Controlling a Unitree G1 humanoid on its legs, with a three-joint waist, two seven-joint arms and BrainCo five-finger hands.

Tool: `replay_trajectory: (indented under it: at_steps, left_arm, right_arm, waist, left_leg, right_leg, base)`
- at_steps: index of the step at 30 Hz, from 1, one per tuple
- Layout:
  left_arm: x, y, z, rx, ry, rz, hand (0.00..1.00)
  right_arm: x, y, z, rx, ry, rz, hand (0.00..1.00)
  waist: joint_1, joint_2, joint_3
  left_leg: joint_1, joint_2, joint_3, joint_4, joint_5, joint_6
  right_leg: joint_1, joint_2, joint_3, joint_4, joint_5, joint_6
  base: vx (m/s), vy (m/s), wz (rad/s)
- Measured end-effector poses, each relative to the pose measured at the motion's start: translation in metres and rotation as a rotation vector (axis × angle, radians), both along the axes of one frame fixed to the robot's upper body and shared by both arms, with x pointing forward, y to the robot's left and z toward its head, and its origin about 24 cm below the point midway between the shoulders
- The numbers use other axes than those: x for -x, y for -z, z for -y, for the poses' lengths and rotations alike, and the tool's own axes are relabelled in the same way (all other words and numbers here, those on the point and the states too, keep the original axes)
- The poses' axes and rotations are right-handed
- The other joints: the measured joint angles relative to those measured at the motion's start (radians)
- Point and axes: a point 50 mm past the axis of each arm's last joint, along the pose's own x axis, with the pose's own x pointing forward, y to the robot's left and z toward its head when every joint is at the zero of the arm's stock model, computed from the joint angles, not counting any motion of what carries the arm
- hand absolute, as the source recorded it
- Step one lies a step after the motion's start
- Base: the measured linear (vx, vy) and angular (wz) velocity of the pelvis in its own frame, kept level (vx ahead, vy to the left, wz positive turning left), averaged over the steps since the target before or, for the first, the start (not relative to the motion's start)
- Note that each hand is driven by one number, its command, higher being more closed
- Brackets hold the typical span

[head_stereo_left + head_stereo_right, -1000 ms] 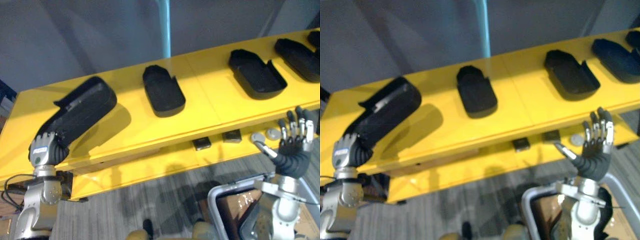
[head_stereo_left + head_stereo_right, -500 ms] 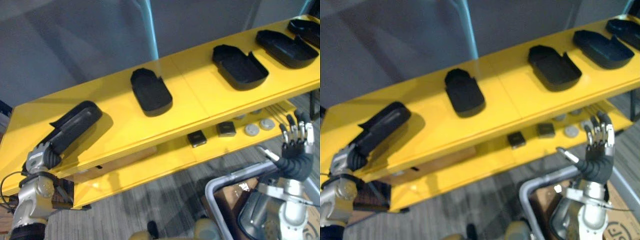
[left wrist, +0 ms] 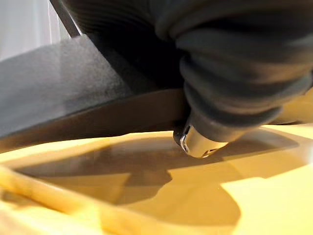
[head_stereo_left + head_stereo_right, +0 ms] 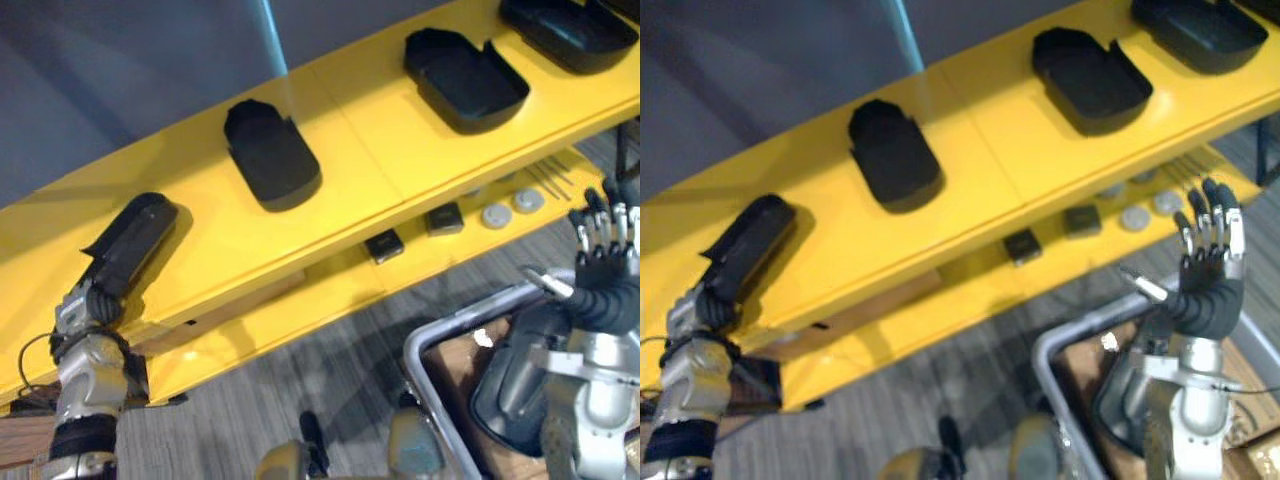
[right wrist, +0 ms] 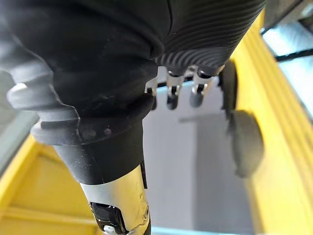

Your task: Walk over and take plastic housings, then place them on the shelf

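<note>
A long black plastic housing lies slanted over the left end of the yellow shelf's top board. My left hand is shut on its near end. In the left wrist view the housing hangs just above the yellow board, with the thumb curled under it. Four more black housings rest in a row along the board. My right hand is raised at the right in front of the shelf, open and holding nothing.
On the lower shelf sit two small black blocks and grey discs. A grey-framed bin stands on the carpet at the lower right, with a dark housing in it.
The camera has moved, shifting the whole view. My left hand has lowered the housing from a raised tilt down close to the shelf top. The right hand has stayed open.
</note>
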Motion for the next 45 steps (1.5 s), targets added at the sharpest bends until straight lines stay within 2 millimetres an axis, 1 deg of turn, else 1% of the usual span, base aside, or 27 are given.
replay_trajectory:
  at_steps: [1, 5, 7, 8, 9, 11, 14, 19, 24, 28, 31, 33, 35, 36, 38, 40, 41, 42, 44, 45]
  left_arm:
    - [-0.004, -0.005, 0.001, -0.007, -0.005, 0.026, 1.00]
    - [-0.014, -0.019, 0.004, -0.017, -0.013, 0.081, 1.00]
    - [-0.015, -0.021, 0.003, -0.025, -0.034, 0.097, 1.00]
    - [-0.015, -0.023, 0.003, -0.028, -0.046, 0.105, 0.00]
    - [-0.016, -0.025, 0.002, -0.030, -0.048, 0.111, 0.00]
    - [-0.021, -0.034, 0.003, -0.033, -0.059, 0.143, 0.00]
    - [-0.024, -0.040, 0.003, -0.036, -0.068, 0.167, 0.00]
    - [-0.021, -0.046, -0.004, -0.045, -0.093, 0.176, 0.00]
    - [-0.018, -0.043, -0.007, -0.023, -0.146, 0.215, 0.00]
    - [-0.010, -0.042, -0.012, 0.032, -0.236, 0.368, 0.00]
    - [0.000, -0.045, -0.014, 0.060, -0.237, 0.494, 0.00]
    - [0.006, -0.048, -0.011, 0.037, -0.209, 0.547, 0.00]
    - [0.017, -0.036, -0.007, 0.035, -0.196, 0.561, 0.00]
    - [0.019, -0.032, -0.005, 0.040, -0.198, 0.557, 0.00]
    - [0.029, -0.020, -0.002, 0.037, -0.187, 0.569, 0.00]
    - [0.035, -0.018, 0.001, 0.035, -0.174, 0.604, 0.00]
    - [0.037, -0.020, 0.004, 0.057, -0.169, 0.660, 0.00]
    - [0.037, -0.022, 0.007, 0.065, -0.161, 0.689, 0.00]
    - [0.042, -0.030, 0.016, 0.082, -0.121, 0.778, 0.00]
    - [0.047, -0.033, 0.023, 0.099, -0.093, 0.832, 0.00]
  right_arm:
    - [0.000, -0.005, -0.002, 0.004, -0.008, 0.023, 0.00]
    - [-0.003, -0.009, -0.003, 0.014, -0.020, 0.042, 0.00]
    - [-0.003, -0.011, -0.003, 0.018, -0.022, 0.048, 0.00]
    - [-0.003, -0.011, -0.003, 0.023, -0.023, 0.047, 0.00]
    - [-0.003, -0.012, -0.003, 0.026, -0.023, 0.047, 0.00]
    - [-0.003, -0.012, -0.002, 0.028, -0.025, 0.046, 0.00]
    - [-0.003, -0.011, -0.002, 0.028, -0.025, 0.043, 0.00]
    - [-0.002, -0.010, -0.002, 0.027, -0.023, 0.035, 0.00]
    - [-0.002, -0.009, -0.002, 0.027, -0.024, 0.031, 0.00]
    - [0.003, 0.000, -0.005, 0.010, -0.032, 0.011, 0.00]
    - [0.008, 0.007, -0.009, -0.025, -0.029, 0.024, 0.00]
    - [0.011, 0.011, -0.010, -0.048, -0.020, 0.023, 0.00]
    - [0.012, 0.020, -0.012, -0.072, -0.013, -0.005, 0.00]
    - [0.013, 0.024, -0.011, -0.079, -0.005, -0.013, 0.00]
    - [0.014, 0.035, -0.009, -0.092, 0.030, -0.045, 0.00]
    - [0.016, 0.039, -0.008, -0.092, 0.054, -0.048, 0.00]
    - [0.016, 0.039, -0.007, -0.068, 0.078, -0.041, 0.00]
    - [0.016, 0.038, -0.007, -0.060, 0.089, -0.033, 0.00]
    - [0.014, 0.030, -0.006, -0.006, 0.136, 0.017, 0.00]
    - [0.013, 0.022, -0.004, 0.029, 0.184, 0.064, 0.00]
  waist:
    - [0.000, -0.002, 0.018]
    - [0.001, -0.004, 0.052]
    - [0.002, -0.007, 0.061]
    - [0.002, -0.007, 0.062]
    - [0.002, -0.007, 0.062]
    - [0.001, -0.012, 0.083]
    - [0.001, -0.020, 0.088]
    - [0.001, -0.028, 0.094]
    - [0.001, -0.029, 0.094]
    - [0.002, -0.031, 0.093]
    - [0.002, -0.036, 0.089]
    - [0.003, -0.046, 0.074]
    - [0.004, -0.057, 0.017]
    - [0.003, -0.058, 0.002]
    - [0.003, -0.061, -0.055]
    - [0.004, -0.061, -0.086]
    - [0.005, -0.061, -0.104]
    - [0.006, -0.060, -0.105]
    - [0.009, -0.061, -0.117]
    - [0.012, -0.059, -0.127]
  left_leg:
    - [-0.005, -0.001, 0.001, 0.004, 0.000, 0.000]
    - [-0.036, 0.002, 0.000, 0.038, -0.011, 0.002]
    - [-0.040, 0.002, 0.006, 0.041, -0.013, 0.003]
    - [-0.047, 0.003, 0.009, 0.047, -0.017, 0.003]
    - [-0.054, 0.004, 0.011, 0.054, -0.020, 0.002]
    - [-0.059, 0.006, 0.012, 0.066, -0.023, 0.003]
    - [-0.071, 0.007, 0.014, 0.074, -0.023, 0.003]
    - [-0.073, 0.013, 0.018, 0.096, -0.033, 0.002]
    - [-0.070, 0.013, 0.019, 0.104, -0.039, 0.001]
    - [-0.046, 0.020, 0.011, 0.102, -0.040, -0.001]
    - [-0.007, 0.027, 0.000, 0.097, -0.045, -0.007]
    - [0.012, 0.026, -0.008, 0.084, -0.044, -0.008]
    - [0.042, 0.024, -0.015, 0.055, -0.039, -0.012]
    - [0.052, 0.024, -0.022, 0.048, -0.038, -0.013]
    - [0.095, 0.020, -0.037, 0.015, -0.033, -0.015]
    - [0.109, 0.016, -0.052, 0.003, -0.029, -0.016]
    - [0.116, 0.013, -0.064, -0.011, -0.021, -0.014]
    - [0.124, 0.012, -0.071, -0.015, -0.020, -0.014]
    - [0.136, 0.010, -0.092, -0.027, -0.014, -0.016]
    - [0.141, 0.010, -0.100, -0.033, -0.012, -0.017]
  right_leg:
    - [-0.006, -0.001, 0.003, 0.003, 0.001, 0.001]
    - [-0.027, -0.001, 0.011, 0.017, 0.001, 0.001]
    - [-0.037, -0.001, 0.018, 0.024, 0.001, 0.001]
    - [-0.046, 0.000, 0.020, 0.028, 0.000, 0.001]
    - [-0.052, 0.000, 0.021, 0.032, 0.000, 0.001]
    - [-0.056, 0.000, 0.024, 0.037, 0.000, 0.001]
    - [-0.070, 0.000, 0.026, 0.045, 0.000, 0.000]
    - [-0.071, 0.001, 0.031, 0.056, -0.002, 0.000]
    - [-0.069, 0.000, 0.033, 0.067, -0.008, 0.001]
    - [-0.034, 0.003, 0.019, 0.056, -0.009, 0.000]
    - [0.021, 0.008, 0.002, 0.032, -0.010, -0.001]
    - [0.043, 0.006, -0.011, 0.026, -0.014, -0.004]
    - [0.076, 0.006, -0.023, 0.003, -0.016, -0.005]
    - [0.090, 0.006, -0.031, -0.007, -0.015, -0.005]
    - [0.142, 0.009, -0.050, -0.037, -0.018, -0.004]
    - [0.169, 0.007, -0.066, -0.056, -0.018, -0.004]
    - [0.185, 0.005, -0.081, -0.070, -0.016, -0.002]
    - [0.198, 0.004, -0.088, -0.078, -0.014, -0.001]
    - [0.225, 0.004, -0.105, -0.104, -0.010, -0.001]
    - [0.244, 0.007, -0.119, -0.128, -0.002, -0.002]
  base:
    - [0.00, 0.000, 0.00]
    - [0.00, 0.000, 0.00]
    - [-0.02, -0.007, -0.08]
    - [-0.01, -0.007, -0.09]
    - [-0.01, -0.004, -0.06]
    - [-0.03, -0.005, -0.03]
    - [-0.01, -0.003, 0.00]
    - [-0.01, -0.004, -0.04]
    - [0.00, 0.000, 0.00]
    - [0.02, -0.011, 0.03]
    - [0.03, -0.009, 0.05]
    - [0.02, -0.011, 0.13]
    - [0.05, -0.010, 0.08]
    - [0.08, -0.004, 0.17]
    - [0.09, -0.007, 0.17]
    - [0.06, -0.005, 0.21]
    - [0.03, 0.000, 0.30]
    - [0.01, -0.010, 0.32]
    - [-0.01, -0.007, 0.22]
    - [0.00, -0.005, 0.25]
